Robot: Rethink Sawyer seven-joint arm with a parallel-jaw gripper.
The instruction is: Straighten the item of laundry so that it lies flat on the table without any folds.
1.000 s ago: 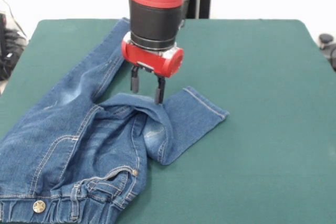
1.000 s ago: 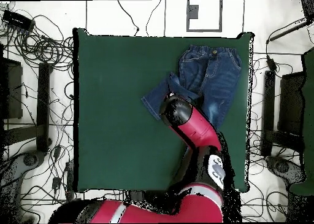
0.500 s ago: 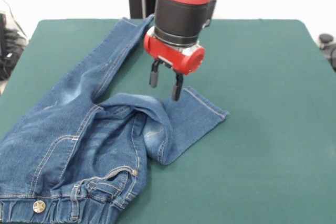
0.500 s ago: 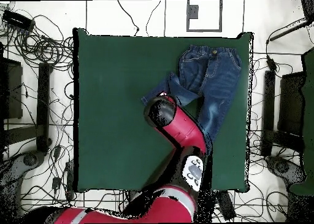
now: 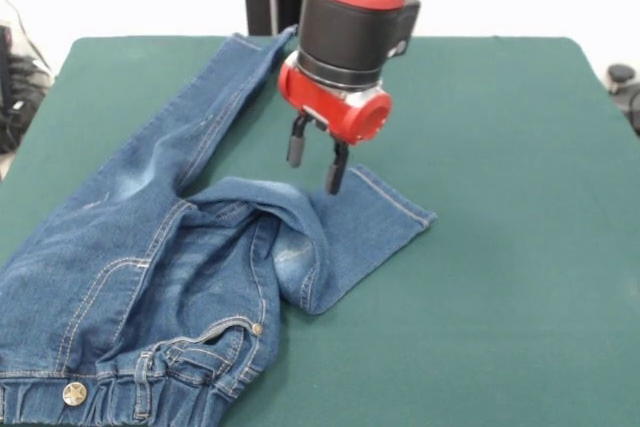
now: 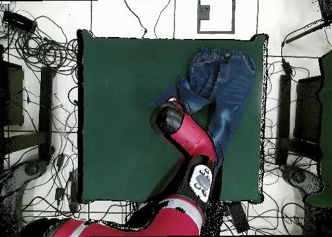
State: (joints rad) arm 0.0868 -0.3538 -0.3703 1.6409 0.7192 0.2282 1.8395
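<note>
Fingers (image 5: 296, 153) spread and empty, the gripper (image 5: 316, 166) hovers above the folded leg's cuff (image 5: 390, 205). The jeans (image 5: 150, 247) lie on the green worktop (image 5: 500, 247), one leg straight, the other doubled over; unfolding remains.

Robotics lab: green-covered worktop (image 6: 130, 117) on white tiled floor (image 6: 162, 17), tangled cables (image 6: 39, 46) and black equipment stands (image 6: 45, 111) all round.
</note>
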